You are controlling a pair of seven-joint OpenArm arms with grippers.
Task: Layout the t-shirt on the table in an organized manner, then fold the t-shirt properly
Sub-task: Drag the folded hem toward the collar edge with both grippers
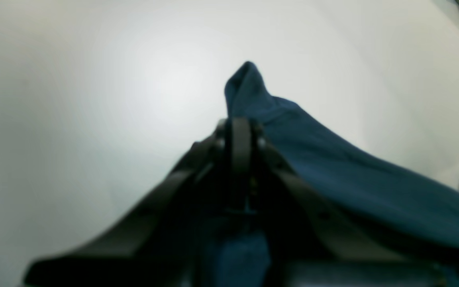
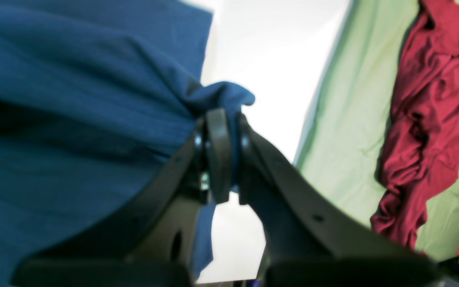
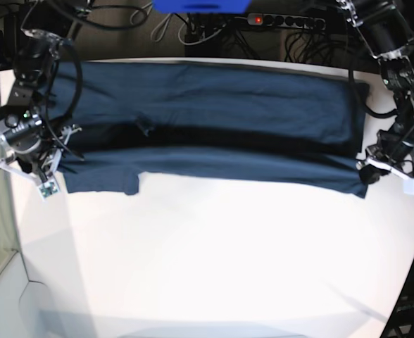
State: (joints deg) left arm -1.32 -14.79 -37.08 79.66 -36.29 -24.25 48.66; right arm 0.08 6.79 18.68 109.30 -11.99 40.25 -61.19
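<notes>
The dark navy t-shirt (image 3: 214,113) is stretched wide across the far half of the white table (image 3: 214,267), with a dark crease running along its length. My right gripper (image 3: 52,169) is at the shirt's near corner on the left of the base view. In the right wrist view this gripper (image 2: 219,123) is shut on a bunch of the blue cloth (image 2: 74,99). My left gripper (image 3: 365,172) is at the opposite near corner. Up close it (image 1: 240,131) is shut on the shirt, with a peak of cloth (image 1: 249,87) sticking out past the tips.
A power strip (image 3: 284,20) and cables lie beyond the table's far edge. Off the table on the right arm's side, a maroon garment (image 2: 428,119) lies on pale green cloth (image 2: 349,131). The near half of the table is bare white.
</notes>
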